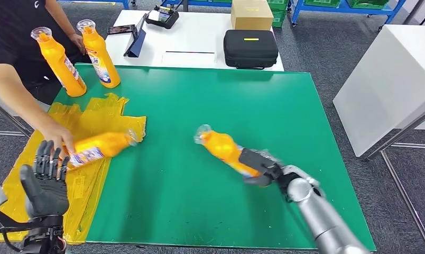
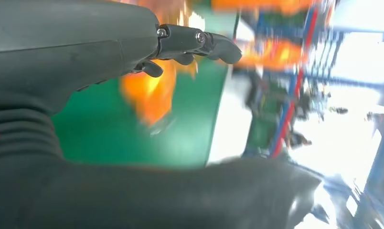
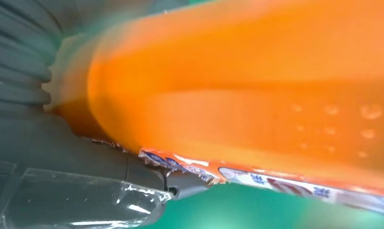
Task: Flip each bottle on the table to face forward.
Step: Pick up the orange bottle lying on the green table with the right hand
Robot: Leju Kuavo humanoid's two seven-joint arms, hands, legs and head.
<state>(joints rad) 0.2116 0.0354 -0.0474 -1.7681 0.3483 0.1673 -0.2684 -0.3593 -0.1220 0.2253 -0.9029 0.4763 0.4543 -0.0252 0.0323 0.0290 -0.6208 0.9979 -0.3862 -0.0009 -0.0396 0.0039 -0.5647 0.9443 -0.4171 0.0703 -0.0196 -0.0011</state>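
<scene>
Right hand (image 1: 263, 169) grips a lying orange bottle (image 1: 223, 148) on the green mat (image 1: 226, 100).

Its cap points away towards the far left, its base sits in the hand; the right wrist view shows its orange body (image 3: 238, 90) pressed against the palm. The left hand (image 1: 45, 182) is raised at the near left, fingers apart, holding nothing. Just beyond it a person's hand (image 1: 57, 135) rests on a second lying bottle (image 1: 99, 145) on yellow plastic (image 1: 102, 114). Two bottles (image 1: 59, 63) (image 1: 99, 53) stand upright at the far left corner.
</scene>
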